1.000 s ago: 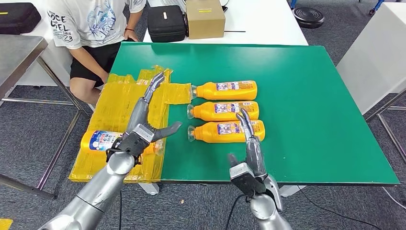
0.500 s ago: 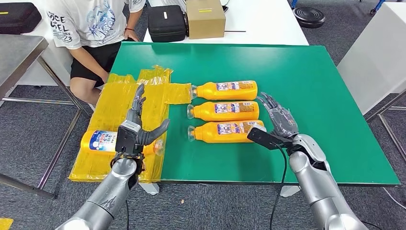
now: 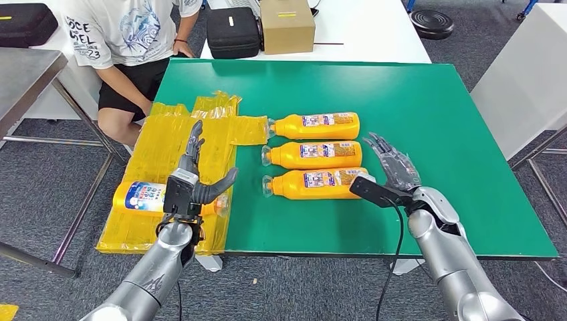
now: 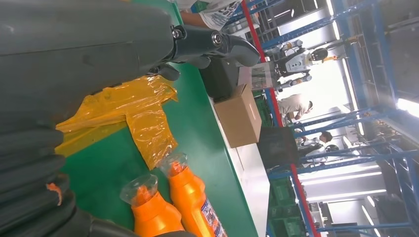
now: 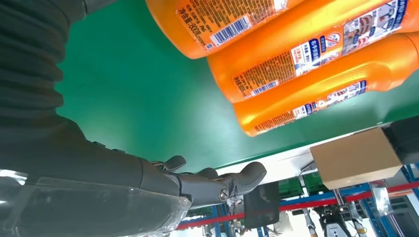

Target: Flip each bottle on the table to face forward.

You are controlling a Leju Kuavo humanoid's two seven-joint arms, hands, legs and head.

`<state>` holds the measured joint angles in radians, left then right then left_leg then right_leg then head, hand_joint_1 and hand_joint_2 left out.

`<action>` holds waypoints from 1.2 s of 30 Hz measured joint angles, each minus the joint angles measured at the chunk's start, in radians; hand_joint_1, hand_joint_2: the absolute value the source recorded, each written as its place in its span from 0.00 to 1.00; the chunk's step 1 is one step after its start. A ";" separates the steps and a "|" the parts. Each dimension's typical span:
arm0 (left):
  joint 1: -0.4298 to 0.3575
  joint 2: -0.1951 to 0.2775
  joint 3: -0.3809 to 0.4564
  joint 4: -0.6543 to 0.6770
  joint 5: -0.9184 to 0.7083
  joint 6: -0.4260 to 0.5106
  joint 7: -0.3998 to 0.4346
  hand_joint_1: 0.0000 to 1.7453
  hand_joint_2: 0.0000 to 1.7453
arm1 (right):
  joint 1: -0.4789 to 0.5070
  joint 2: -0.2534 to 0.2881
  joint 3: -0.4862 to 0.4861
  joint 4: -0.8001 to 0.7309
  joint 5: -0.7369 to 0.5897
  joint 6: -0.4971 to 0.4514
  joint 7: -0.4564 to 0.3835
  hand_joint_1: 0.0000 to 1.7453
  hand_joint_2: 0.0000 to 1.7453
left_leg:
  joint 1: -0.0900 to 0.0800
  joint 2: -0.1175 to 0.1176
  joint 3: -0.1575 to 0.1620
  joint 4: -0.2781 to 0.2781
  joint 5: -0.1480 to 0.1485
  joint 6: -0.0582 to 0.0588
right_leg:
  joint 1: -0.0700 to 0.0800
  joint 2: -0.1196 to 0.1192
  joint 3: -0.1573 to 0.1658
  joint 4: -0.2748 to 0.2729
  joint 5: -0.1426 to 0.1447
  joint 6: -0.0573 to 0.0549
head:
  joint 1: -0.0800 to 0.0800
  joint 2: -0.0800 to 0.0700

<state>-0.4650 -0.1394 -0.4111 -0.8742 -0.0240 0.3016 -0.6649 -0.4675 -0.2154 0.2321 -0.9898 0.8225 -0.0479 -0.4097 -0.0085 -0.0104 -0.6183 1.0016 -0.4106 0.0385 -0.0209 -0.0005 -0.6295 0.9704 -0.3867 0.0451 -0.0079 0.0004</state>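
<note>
Three orange bottles lie side by side on the green table (image 3: 434, 107), caps pointing left: the far bottle (image 3: 314, 126), the middle bottle (image 3: 313, 154) and the near bottle (image 3: 314, 184). Their small back labels with barcodes face up, as on the bottle (image 5: 316, 49) in the right wrist view. A fourth bottle (image 3: 144, 196) with a large blue-white label lies on the yellow plastic sheet (image 3: 160, 154), partly behind my left hand (image 3: 190, 180). That hand is open, fingers up. My right hand (image 3: 391, 172) is open just right of the near bottle's base, not touching it.
A seated person (image 3: 127, 40) is at the table's far left corner. A black case (image 3: 232, 32) and a cardboard box (image 3: 287, 25) stand on the white table behind. A white table (image 3: 528, 73) stands to the right.
My right hand swung from in front of the near bottle to its right side and turned. My left hand sank a little over the near part of the yellow sheet.
</note>
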 joint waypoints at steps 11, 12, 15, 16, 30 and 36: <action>0.000 -0.003 0.005 0.006 0.000 0.001 0.000 0.00 1.00 | -0.002 -0.002 0.001 0.015 0.000 0.000 0.000 0.00 1.00 | 0.000 0.000 0.000 0.000 0.000 0.000 | 0.000 0.000 0.000 0.000 0.000 0.000 | 0.000 0.000; 0.000 -0.003 0.005 0.006 0.000 0.001 0.000 0.00 1.00 | -0.003 -0.002 0.001 0.016 0.000 0.000 0.000 0.00 1.00 | 0.000 0.000 0.000 0.000 0.000 0.000 | 0.000 0.000 0.000 0.000 0.000 0.000 | 0.000 0.000; 0.000 -0.003 0.005 0.006 0.000 0.001 0.000 0.00 1.00 | -0.005 -0.002 0.001 0.017 0.000 0.000 0.000 0.00 1.00 | 0.000 0.000 0.000 0.000 0.000 0.000 | 0.000 0.000 0.000 0.000 0.000 0.000 | 0.000 0.000; 0.000 -0.003 0.005 0.006 0.000 0.001 0.000 0.00 1.00 | -0.005 -0.003 0.001 0.017 0.000 0.000 0.000 0.00 1.00 | 0.000 0.000 0.000 0.000 0.000 0.000 | 0.000 0.000 0.000 0.000 0.000 0.000 | 0.000 0.000; -0.050 -0.026 0.003 0.061 -0.100 0.104 0.019 0.00 1.00 | -0.227 0.179 0.163 0.288 0.053 0.258 -0.088 0.00 1.00 | 0.001 0.017 -0.001 0.000 0.001 -0.004 | 0.001 0.017 -0.007 0.001 0.006 -0.005 | 0.002 0.000; -0.070 -0.042 -0.001 0.099 -0.103 0.116 0.022 0.00 1.00 | -0.333 0.296 0.272 0.464 0.030 0.258 -0.093 0.00 1.00 | 0.004 0.002 -0.005 0.000 0.006 -0.007 | 0.004 0.004 -0.007 0.002 0.006 -0.006 | 0.002 0.000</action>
<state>-0.5352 -0.1814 -0.4122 -0.7753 -0.1273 0.4177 -0.6427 -0.8004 0.0809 0.5040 -0.5257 0.8520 0.2106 -0.5026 -0.0041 -0.0083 -0.6230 1.0012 -0.4044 0.0314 -0.0165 0.0033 -0.6367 0.9725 -0.3811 0.0395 -0.0061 0.0004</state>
